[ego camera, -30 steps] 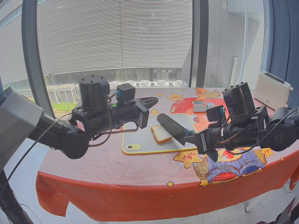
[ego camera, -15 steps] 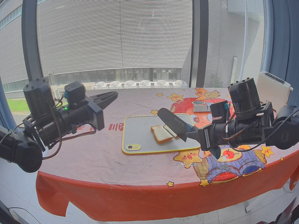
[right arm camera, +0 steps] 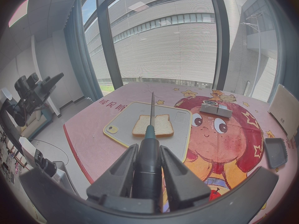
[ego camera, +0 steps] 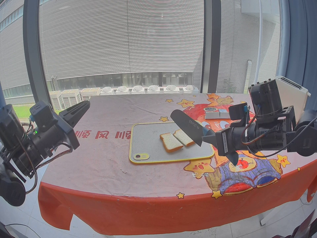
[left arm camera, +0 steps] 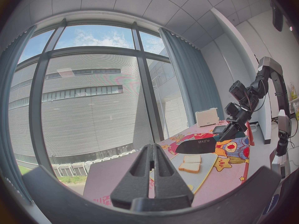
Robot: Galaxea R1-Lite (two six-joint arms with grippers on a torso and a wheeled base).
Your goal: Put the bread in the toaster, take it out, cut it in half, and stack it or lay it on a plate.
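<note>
Two toasted bread halves [ego camera: 170,141] [ego camera: 184,137] lie side by side on the grey cutting board [ego camera: 145,142], also seen from the right wrist [right arm camera: 152,125] and left wrist [left arm camera: 190,164]. My right gripper [ego camera: 211,140] [right arm camera: 149,148] is shut on the handle of a black knife [ego camera: 188,126]. Its blade [right arm camera: 152,109] hangs in the air just right of and above the bread, not touching it. My left gripper [ego camera: 84,105] [left arm camera: 153,159] is shut with nothing in it, out past the table's left edge. The white toaster [ego camera: 290,95] stands at the far right.
A small grey block [right arm camera: 216,109] sits behind the board near the table's middle. A dark shallow tray [right arm camera: 275,151] lies on the cloth near the toaster [right arm camera: 285,109]. The orange-edged tablecloth [ego camera: 132,179] has free room in front of the board.
My left arm has drawn back from over the board to beyond the table's left edge. My right gripper has carried the knife up and to the right, uncovering the second bread half.
</note>
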